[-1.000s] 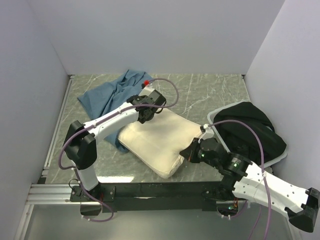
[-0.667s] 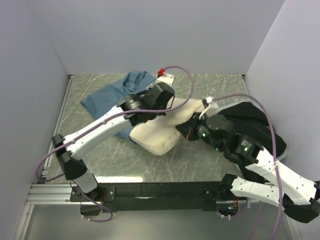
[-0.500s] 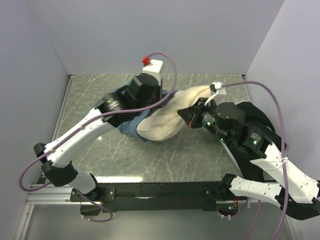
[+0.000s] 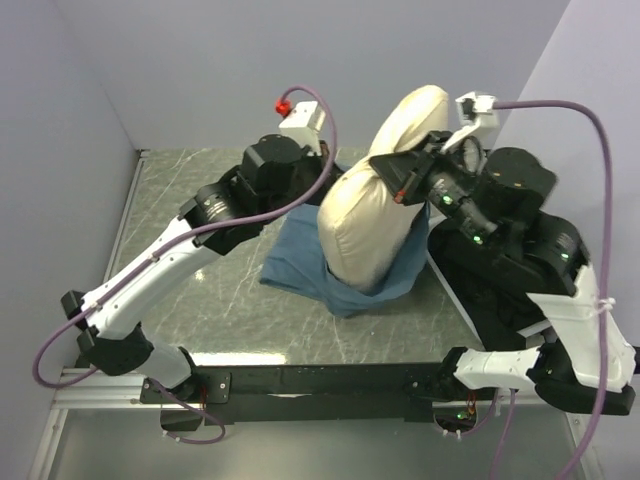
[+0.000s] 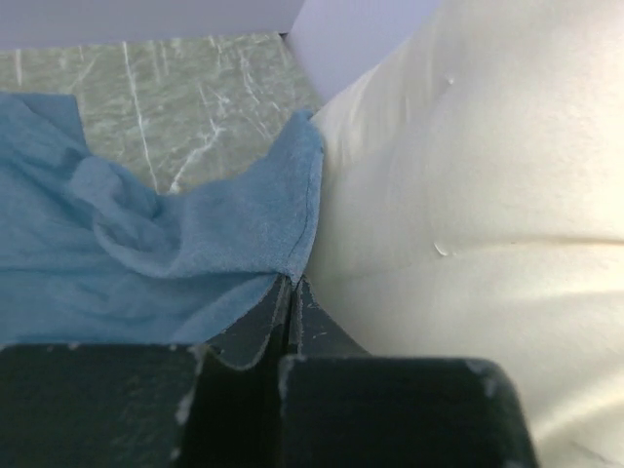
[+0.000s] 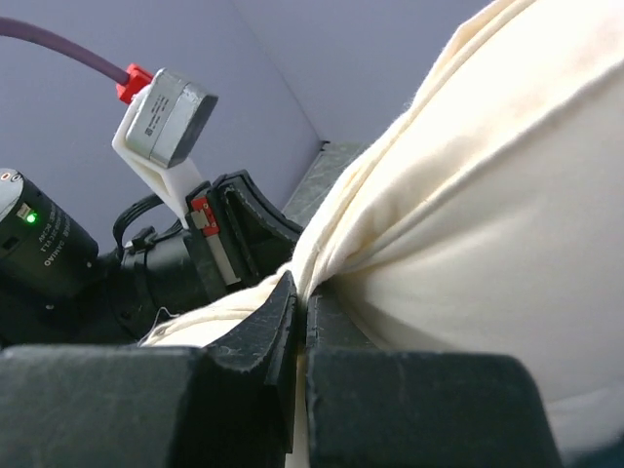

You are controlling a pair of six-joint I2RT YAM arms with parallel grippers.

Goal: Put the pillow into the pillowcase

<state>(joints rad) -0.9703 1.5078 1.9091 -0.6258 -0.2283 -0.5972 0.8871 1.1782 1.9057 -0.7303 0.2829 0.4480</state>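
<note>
The cream-white pillow (image 4: 375,200) stands on end above the table, its plain side showing and no bear face in view. My right gripper (image 4: 397,178) is shut on a pinch of the pillow's cloth (image 6: 487,195) near its upper side, fingertips (image 6: 288,292) closed on a fold. The dusty-blue pillowcase (image 4: 310,262) lies bunched under and around the pillow's lower end; I cannot tell whether the pillow is inside it. My left gripper (image 4: 328,188) is shut on the pillowcase's hemmed edge (image 5: 297,195), right against the pillow (image 5: 468,175).
A black fabric bundle (image 4: 500,290) fills a white bin at the right, below my right arm. The grey-green marbled table (image 4: 200,290) is boxed in by pale walls at the left, back and right. A black rail runs along the near edge.
Both arms have risen. The pillow went from lying flat to standing on end, lifted up and back. The pillowcase was dragged from the back left to under the pillow.
</note>
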